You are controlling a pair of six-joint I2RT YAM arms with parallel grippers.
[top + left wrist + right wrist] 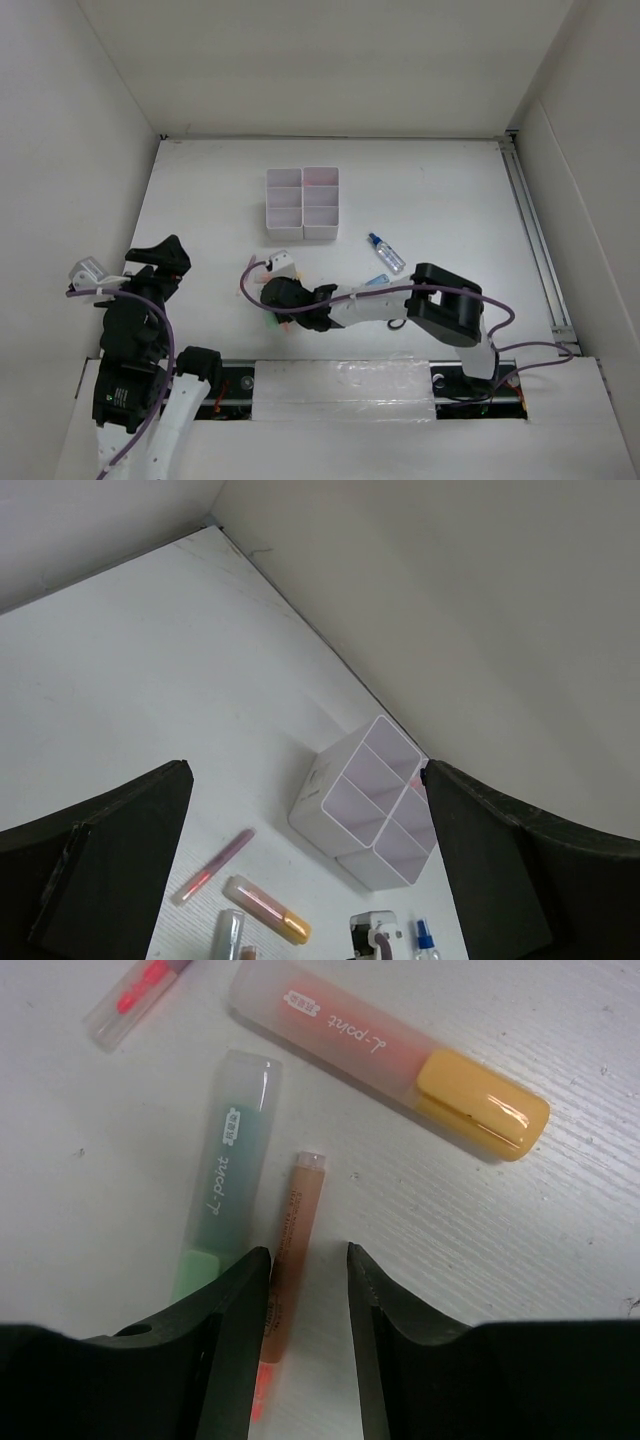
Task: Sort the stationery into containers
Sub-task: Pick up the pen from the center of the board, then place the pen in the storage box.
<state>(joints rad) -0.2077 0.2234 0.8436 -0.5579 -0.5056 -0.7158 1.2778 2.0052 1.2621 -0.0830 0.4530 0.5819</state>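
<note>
The right claw point(308, 1255) stands part-open astride the slim orange pen point(286, 1250), which lies flat on the grained white desk point(520, 1260), well apart from the white plastic trays point(303, 205). The left claw point(307, 780) gapes empty. In closing, a finger could catch the frosted green highlighter point(228, 1190) just beside it, or the smooth round pen could roll free.

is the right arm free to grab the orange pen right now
Probably yes: the right tool hangs open over the orange pen, nothing covering it, though the green highlighter lies close alongside.
</note>
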